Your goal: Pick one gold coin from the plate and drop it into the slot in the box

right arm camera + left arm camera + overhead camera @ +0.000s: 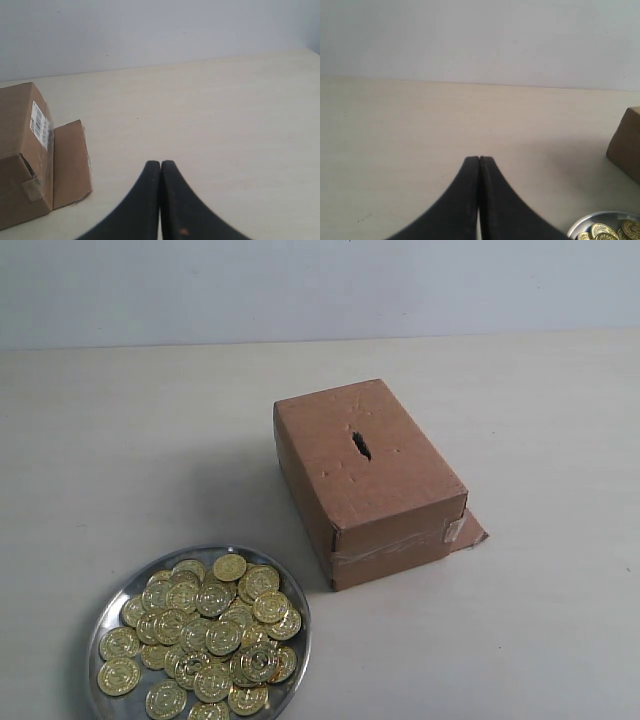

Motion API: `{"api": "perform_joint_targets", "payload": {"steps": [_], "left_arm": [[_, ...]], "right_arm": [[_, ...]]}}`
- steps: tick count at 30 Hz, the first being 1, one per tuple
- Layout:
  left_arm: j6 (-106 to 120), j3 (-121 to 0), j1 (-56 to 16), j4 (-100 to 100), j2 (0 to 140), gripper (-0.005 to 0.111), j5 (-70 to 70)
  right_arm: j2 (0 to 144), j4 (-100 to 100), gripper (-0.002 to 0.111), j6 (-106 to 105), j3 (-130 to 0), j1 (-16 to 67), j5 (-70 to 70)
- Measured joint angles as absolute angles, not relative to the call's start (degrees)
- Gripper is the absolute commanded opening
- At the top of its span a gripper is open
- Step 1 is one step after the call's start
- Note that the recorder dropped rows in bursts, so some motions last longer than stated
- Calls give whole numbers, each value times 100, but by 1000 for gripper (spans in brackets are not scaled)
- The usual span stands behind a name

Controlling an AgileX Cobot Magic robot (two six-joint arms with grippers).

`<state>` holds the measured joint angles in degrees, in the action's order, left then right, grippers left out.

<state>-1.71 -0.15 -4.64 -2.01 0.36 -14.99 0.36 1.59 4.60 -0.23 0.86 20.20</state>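
Note:
A shiny silver plate sits at the front left of the table, heaped with several gold coins. The brown cardboard box lies in the middle, taped at its near end, with a loose flap at its base. The dark ragged slot is cut in its top face. Neither arm shows in the exterior view. My left gripper is shut and empty, with the plate's rim and a box corner off to one side. My right gripper is shut and empty, with the box off to the left.
The pale table runs back to a light wall. A white barcode label sits on the box's right side face above the flap.

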Motion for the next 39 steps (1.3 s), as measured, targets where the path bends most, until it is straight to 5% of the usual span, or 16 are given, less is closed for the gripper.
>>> {"api": "perform_joint_targets", "payload": {"steps": [39], "left_arm": [[-171, -15, -464, -201, 36, 0, -2051]], "right_arm": [[36, 159, 0, 460, -23, 86, 2025]]}}
